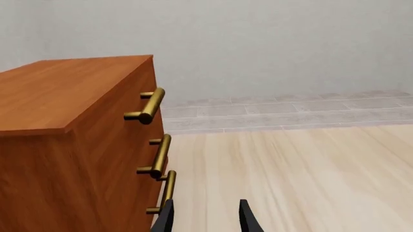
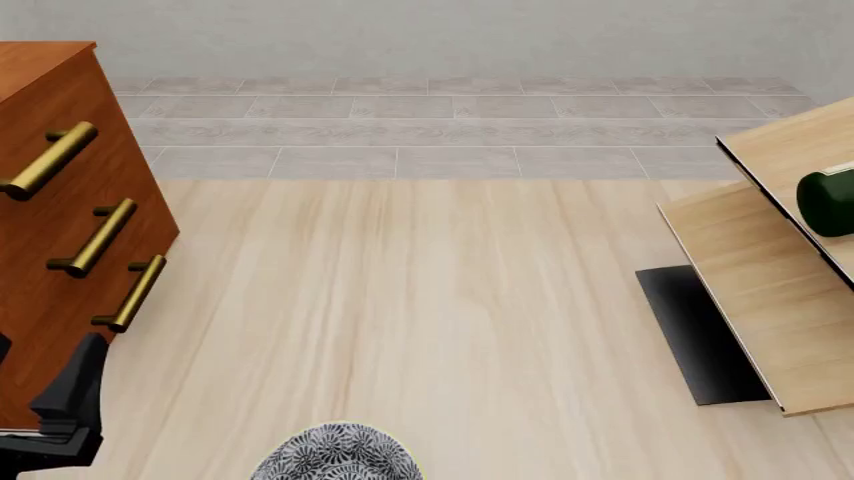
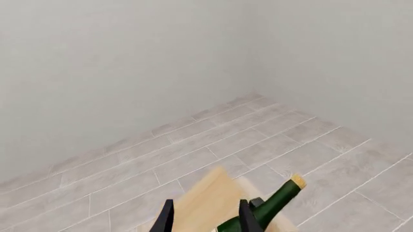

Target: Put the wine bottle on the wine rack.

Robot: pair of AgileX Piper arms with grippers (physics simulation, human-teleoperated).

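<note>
The wine bottle (image 3: 271, 202), dark green with a tan cork, lies slanted on the pale-wood wine rack (image 3: 208, 203) in the right wrist view. In the front view only its dark green end (image 2: 830, 203) shows at the right edge, resting on the rack's slanted panels (image 2: 761, 290) above the black base plate (image 2: 694, 335). My right gripper (image 3: 206, 218) is open just above the rack, with the bottle beside and beyond one finger, not between them. My left gripper (image 1: 206, 220) is open and empty next to the cabinet, and it shows at the front view's lower left (image 2: 74, 385).
A reddish-brown drawer cabinet (image 2: 54, 230) with three brass handles (image 2: 96, 238) stands at the left, close to my left gripper; it also shows in the left wrist view (image 1: 71, 145). A round patterned dish (image 2: 336, 455) sits at the near edge. The light wood tabletop (image 2: 427, 300) lies between.
</note>
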